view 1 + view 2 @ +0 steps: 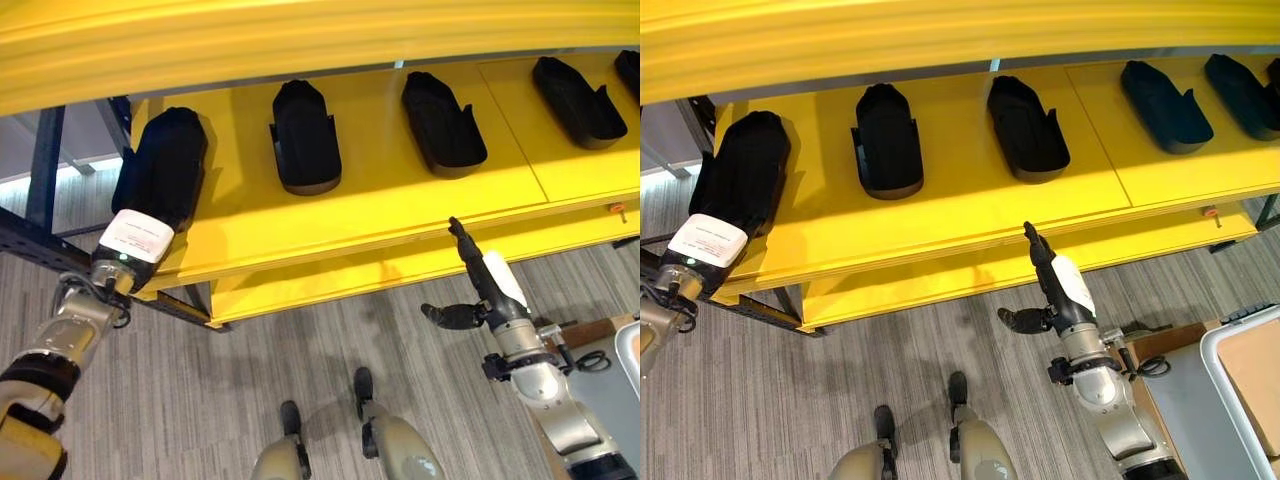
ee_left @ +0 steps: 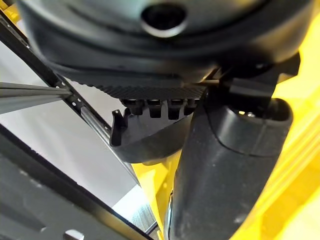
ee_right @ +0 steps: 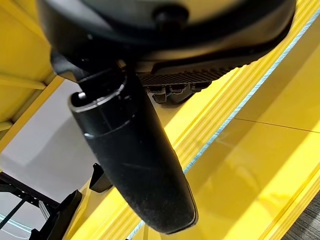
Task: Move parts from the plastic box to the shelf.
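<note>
At least six black parts [image 1: 305, 137] on yellow shelf [image 1: 400, 215]; left hand [image 1: 128, 242] under leftmost, grip indiscernible; right hand [image 1: 487, 285] straight-fingered, empty.

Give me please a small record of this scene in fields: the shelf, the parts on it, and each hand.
shelf: yellow shelf, board faces up
parts on shelf: black moulded parts in a row, one left of centre, one at centre, more to the right
left hand: at the shelf's left end, lying over a black part; fingers hidden
right hand: below the shelf's front edge, fingers straight, holding nothing
</note>
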Available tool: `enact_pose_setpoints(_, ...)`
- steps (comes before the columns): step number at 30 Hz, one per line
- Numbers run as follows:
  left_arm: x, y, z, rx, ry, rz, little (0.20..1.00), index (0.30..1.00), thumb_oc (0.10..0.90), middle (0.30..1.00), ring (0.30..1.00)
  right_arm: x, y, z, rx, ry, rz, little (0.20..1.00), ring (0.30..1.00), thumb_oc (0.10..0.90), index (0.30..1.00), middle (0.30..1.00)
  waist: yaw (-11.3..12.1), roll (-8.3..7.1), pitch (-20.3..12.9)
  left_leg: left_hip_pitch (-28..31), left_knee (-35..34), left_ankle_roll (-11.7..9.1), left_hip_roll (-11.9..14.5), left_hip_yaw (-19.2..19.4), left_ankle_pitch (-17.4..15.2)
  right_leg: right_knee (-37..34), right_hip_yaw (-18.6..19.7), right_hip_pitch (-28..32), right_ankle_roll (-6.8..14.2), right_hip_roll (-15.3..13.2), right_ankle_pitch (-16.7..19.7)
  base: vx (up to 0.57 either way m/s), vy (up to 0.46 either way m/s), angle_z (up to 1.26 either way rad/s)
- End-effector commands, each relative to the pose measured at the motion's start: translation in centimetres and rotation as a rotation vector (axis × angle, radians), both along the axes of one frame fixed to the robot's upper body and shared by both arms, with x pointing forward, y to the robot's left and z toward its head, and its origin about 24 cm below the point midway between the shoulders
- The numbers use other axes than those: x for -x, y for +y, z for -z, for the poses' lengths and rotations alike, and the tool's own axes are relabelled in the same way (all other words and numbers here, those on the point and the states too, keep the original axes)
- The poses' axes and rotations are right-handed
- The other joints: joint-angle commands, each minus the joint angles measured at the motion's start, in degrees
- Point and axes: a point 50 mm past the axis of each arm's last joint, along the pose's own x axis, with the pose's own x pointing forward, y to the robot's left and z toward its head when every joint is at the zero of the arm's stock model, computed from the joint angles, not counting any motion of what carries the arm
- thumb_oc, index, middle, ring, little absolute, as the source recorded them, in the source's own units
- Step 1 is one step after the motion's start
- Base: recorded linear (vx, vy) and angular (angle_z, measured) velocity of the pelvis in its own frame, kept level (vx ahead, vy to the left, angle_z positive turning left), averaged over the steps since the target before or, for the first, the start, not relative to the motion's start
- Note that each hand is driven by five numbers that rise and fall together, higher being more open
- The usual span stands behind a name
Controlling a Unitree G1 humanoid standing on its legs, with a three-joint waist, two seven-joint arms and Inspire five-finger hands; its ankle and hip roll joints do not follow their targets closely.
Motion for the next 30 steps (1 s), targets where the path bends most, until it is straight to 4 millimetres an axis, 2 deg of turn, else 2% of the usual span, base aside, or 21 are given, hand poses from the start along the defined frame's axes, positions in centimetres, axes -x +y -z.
enact_pose_setpoints(1, -1.4, -0.2, -3.8, -0.049, -0.134, 0.013, 1.0, 1.0, 0.9, 1.0, 1.0, 0.5, -0.4, -4.0, -0.035, -0.2, -0.006, 1.0, 1.0, 0.9, 1.0, 1.0, -0.5, -0.58, -5.8, -1.4, 6.1, 0.8, 0.3, -0.8, -4.7, 4.8, 0.3, 5.0, 8.2, -7.3, -7.3, 0.0, 0.0, 0.0)
enact_pose_setpoints(16, -1.7, -1.5, -4.2, -0.029, -0.162, 0.064, 1.0, 1.0, 0.9, 1.0, 1.0, 0.7, -0.8, -3.5, -0.036, -0.182, 0.02, 1.0, 1.0, 0.9, 1.0, 1.0, -0.6, -0.27, -6.1, -0.6, 5.7, 0.8, 0.2, -0.8, -4.9, 4.8, 0.3, 5.6, 8.1, -7.4, -7.6, 0.0, 0.0, 0.0)
enact_pose_setpoints(30, -1.5, -1.7, -4.6, -0.021, -0.188, 0.077, 1.0, 1.0, 0.9, 1.0, 1.0, 0.8, -1.0, -3.2, -0.033, -0.169, 0.036, 1.0, 1.0, 0.9, 1.0, 1.0, -0.4, -0.2, -6.3, -0.2, 5.6, 0.9, 0.2, -0.8, -4.9, 4.7, 0.2, 6.0, 8.0, -7.2, -7.8, 0.0, 0.0, 0.0)
